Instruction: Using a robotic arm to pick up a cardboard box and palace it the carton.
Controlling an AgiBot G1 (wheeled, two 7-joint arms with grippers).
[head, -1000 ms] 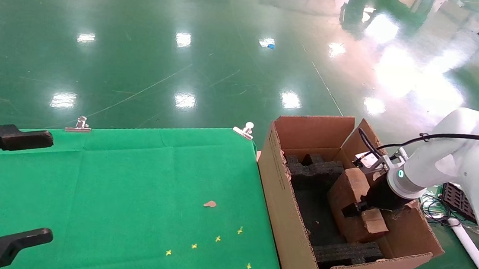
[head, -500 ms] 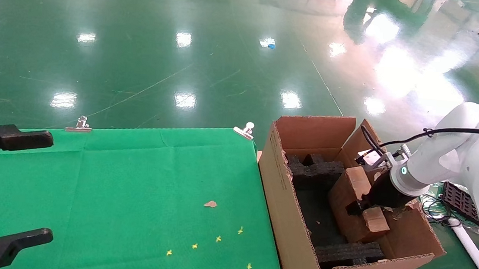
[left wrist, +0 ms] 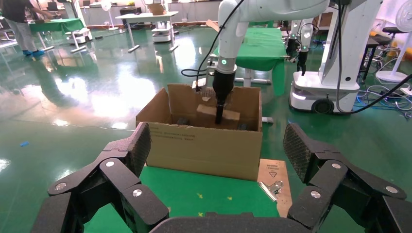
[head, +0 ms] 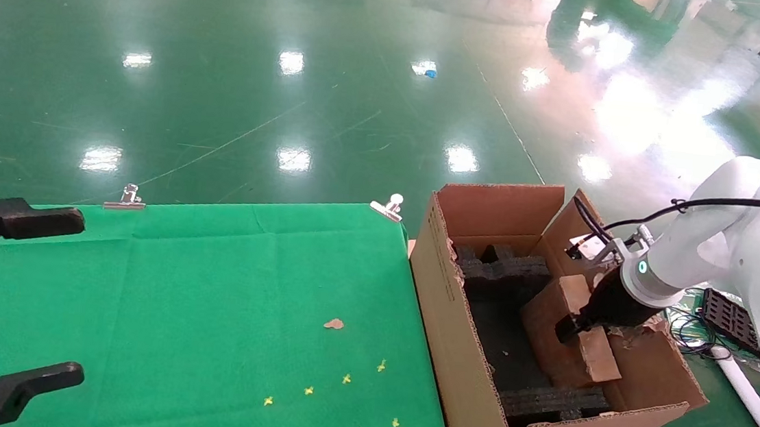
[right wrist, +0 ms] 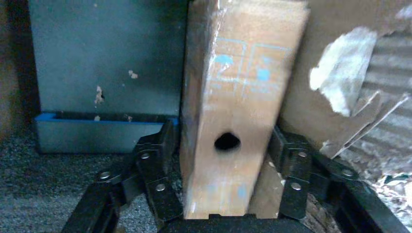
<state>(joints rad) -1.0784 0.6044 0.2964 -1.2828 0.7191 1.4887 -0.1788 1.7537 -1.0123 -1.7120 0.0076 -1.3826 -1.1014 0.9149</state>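
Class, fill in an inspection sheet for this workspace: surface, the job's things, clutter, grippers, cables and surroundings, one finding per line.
Surface: green cloth clipped flat.
Job's things: cardboard box tilted inside the carton, among black foam inserts.
Clutter: brown scrap and yellow crosses on the cloth.
Grippers: right gripper releases the box; left gripper open above the cloth.
Cables: black cable along the right arm.
Surroundings: glossy green floor.

The carton stands on the table at its 3 o'clock edge. Inside the carton, the cardboard box lies between foam inserts at 12 o'clock and 6 o'clock. The robotic arm reaches in from 3 o'clock.
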